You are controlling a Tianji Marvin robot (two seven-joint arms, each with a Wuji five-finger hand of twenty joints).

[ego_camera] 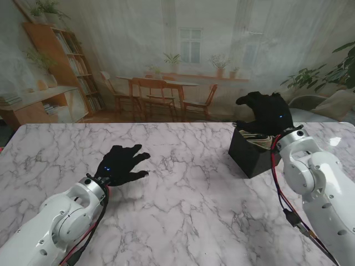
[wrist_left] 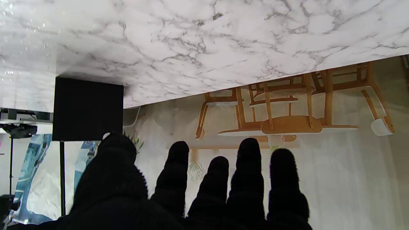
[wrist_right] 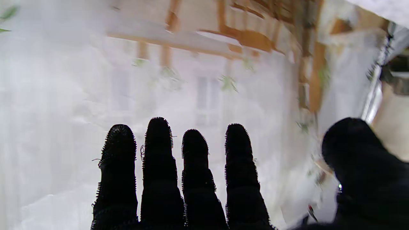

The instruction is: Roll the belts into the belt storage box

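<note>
Left hand flat over the marble table, left of centre, fingers spread, nothing in it. Right hand raised above the belt storage box, fingers extended and apart, empty. Box is black, sits on the right side of the table near the far edge, just beside the right forearm. Light rolled material visible inside it at the rim, probably belts, too small to confirm. Left wrist view shows the box's dark side wall on the tabletop.

Only the belt storage box interrupts the table.
</note>
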